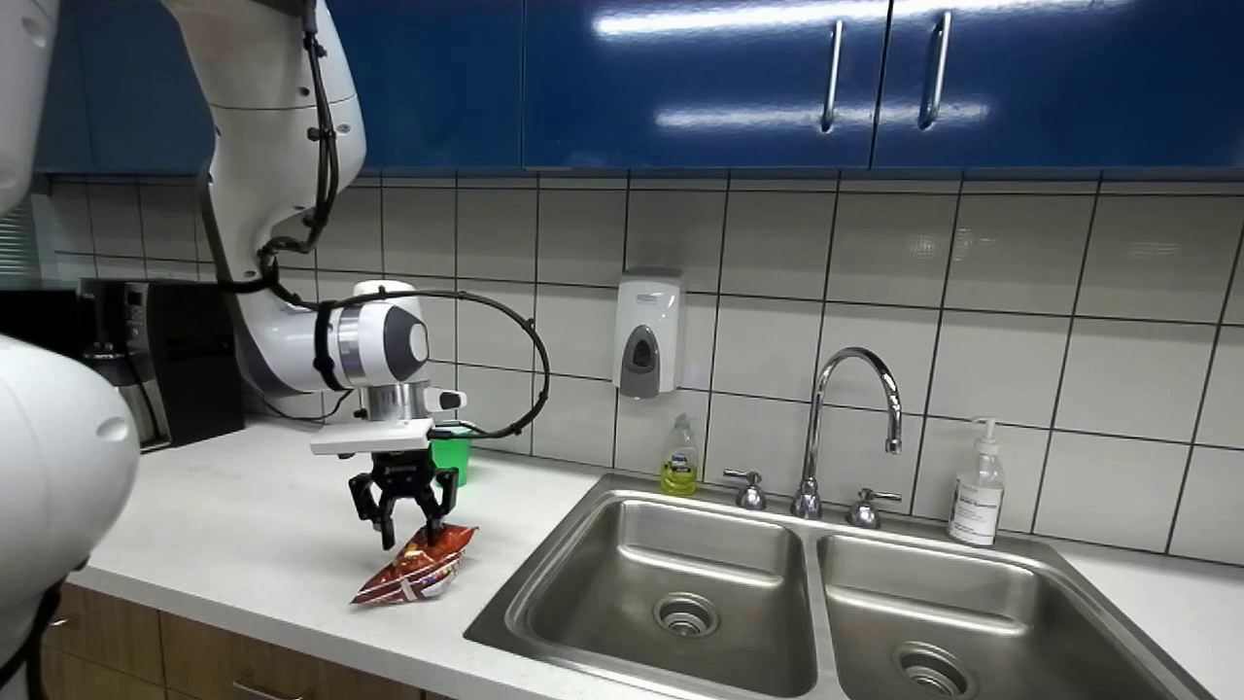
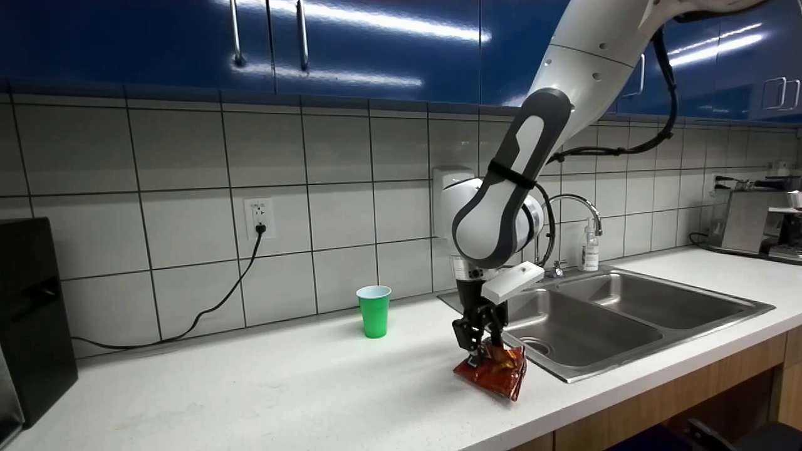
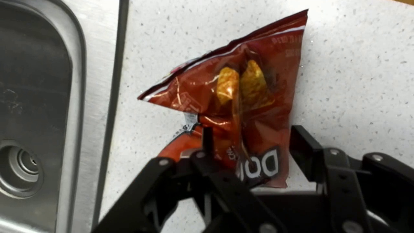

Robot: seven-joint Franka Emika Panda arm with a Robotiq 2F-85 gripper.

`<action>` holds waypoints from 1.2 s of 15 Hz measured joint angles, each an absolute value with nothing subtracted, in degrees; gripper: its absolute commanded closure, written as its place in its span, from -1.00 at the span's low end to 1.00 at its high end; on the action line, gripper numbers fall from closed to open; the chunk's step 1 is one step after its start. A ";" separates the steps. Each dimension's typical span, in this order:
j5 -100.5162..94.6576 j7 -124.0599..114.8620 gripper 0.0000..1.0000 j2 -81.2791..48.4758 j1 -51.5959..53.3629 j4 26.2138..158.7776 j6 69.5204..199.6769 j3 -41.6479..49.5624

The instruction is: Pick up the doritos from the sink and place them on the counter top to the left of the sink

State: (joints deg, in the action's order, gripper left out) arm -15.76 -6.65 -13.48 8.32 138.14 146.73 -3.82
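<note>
The counter top looks white and smooth in both exterior views, and in the wrist view its fine grey specks are well seen. On it lies the doritos bag, red-orange and crinkled, near the sink; a narrow strip of speckled surface shows between them. The gripper points down at the bag with its two fingers spread apart, and a part of the bag is in the gap; whether the fingers press on it, I cannot tell. Further back, a green cup stands upright near the wall of pale tiles, which carries also a soap dispenser and an electric outlet with a black plug. The sink has two steel basins, and a curved chrome faucet rises behind them, between a bottle of yellow liquid and a pump bottle with white label. Above hang glossy blue cabinets, on which light is reflected in white bands. Wooden drawers are under the counter top, and a black appliance stands on it.
</note>
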 measured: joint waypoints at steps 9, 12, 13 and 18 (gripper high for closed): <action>-15.73 -7.14 -1.00 -8.31 8.31 139.62 144.76 -3.16; -15.55 -8.55 -1.00 -5.20 8.06 141.26 141.73 -2.81; -15.07 -8.80 -1.00 -4.03 7.92 141.95 140.80 -2.78; -12.03 -9.18 -1.00 3.38 7.13 146.38 136.56 -2.76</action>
